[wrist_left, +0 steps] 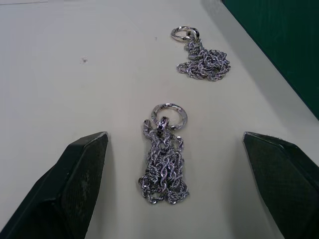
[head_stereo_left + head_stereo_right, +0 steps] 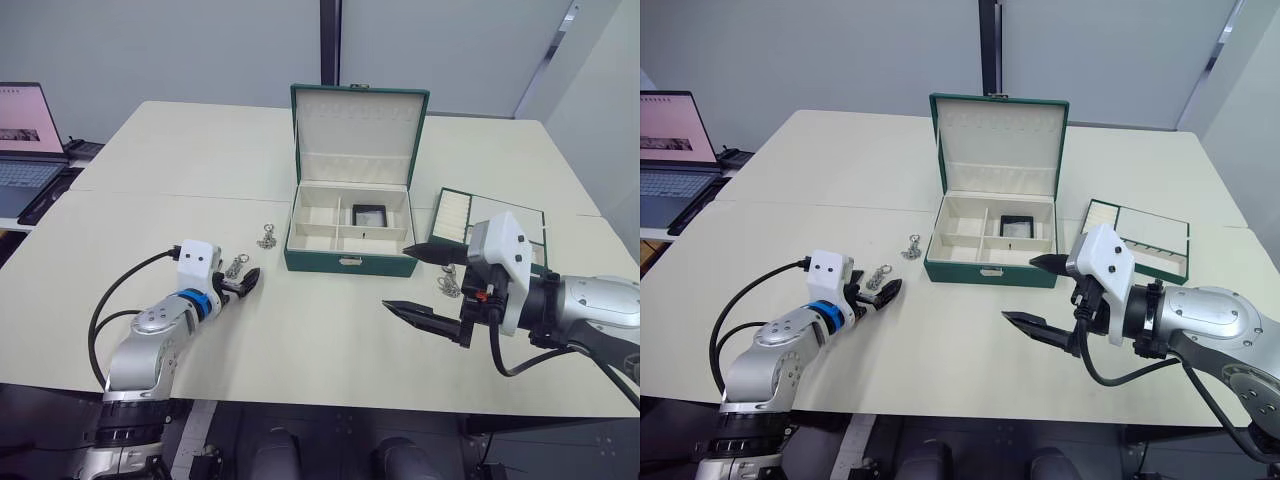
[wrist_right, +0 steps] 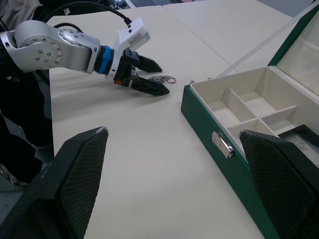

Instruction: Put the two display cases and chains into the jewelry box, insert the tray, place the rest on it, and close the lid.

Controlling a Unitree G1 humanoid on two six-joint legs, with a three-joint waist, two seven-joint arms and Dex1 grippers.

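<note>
jewelry box [image 2: 345, 262]: dark green outside, cream lining, silver clasp | lid [image 2: 358, 136]: green rim, cream inside | display case [image 2: 369, 215]: black frame, pale centre | tray [image 2: 470, 222]: green edge, cream ribbed strip | chains [image 1: 163, 167]: silver twisted links | left gripper [image 2: 243, 282]: black fingers, white housing, blue ring | table [image 2: 200, 160]: pale beige, plain

box [image 2: 348, 232] mid-table [image 2: 180, 160], case [image 2: 369, 215] inside; tray [image 2: 490, 225] right of box; two chains [image 2: 266, 238] left; laptop [image 2: 25, 140] far left.

Open laptop [image 2: 25, 135] on side desk beside pale table [image 2: 200, 150].
</note>
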